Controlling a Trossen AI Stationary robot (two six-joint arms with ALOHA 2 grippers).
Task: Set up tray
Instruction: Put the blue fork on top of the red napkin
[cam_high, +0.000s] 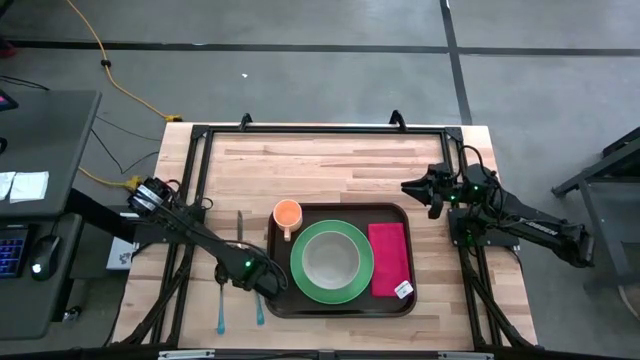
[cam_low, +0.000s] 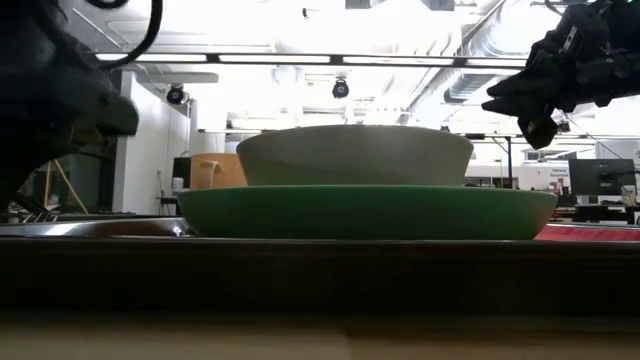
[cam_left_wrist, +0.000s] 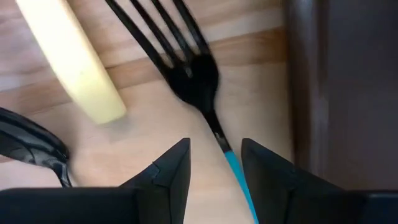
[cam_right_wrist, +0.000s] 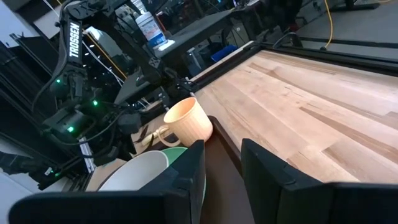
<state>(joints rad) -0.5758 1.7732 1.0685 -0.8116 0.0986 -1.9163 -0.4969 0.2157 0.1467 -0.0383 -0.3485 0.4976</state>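
The dark-brown tray (cam_high: 283, 300) lies at the table's middle near side. It carries a green plate (cam_high: 305, 285) with a grey bowl (cam_high: 332, 258), an orange cup (cam_high: 287, 213) and a red-pink napkin (cam_high: 389, 258). My left gripper (cam_high: 262, 283) is low at the tray's left rim. In the left wrist view the left gripper (cam_left_wrist: 214, 155) is open. Its fingers stand on either side of the neck of a black fork with a blue handle (cam_left_wrist: 235, 171), which lies flat on the wood. My right gripper (cam_high: 420, 188) hovers open above the table's right side, off the tray.
A pale cream handle (cam_left_wrist: 81, 68) and a black spoon (cam_left_wrist: 31, 146) lie on the wood beside the fork. A second blue-handled utensil (cam_high: 221, 300) lies left of the tray. The tray's rim (cam_left_wrist: 305, 81) runs close beside the fork. The far half of the table is bare wood.
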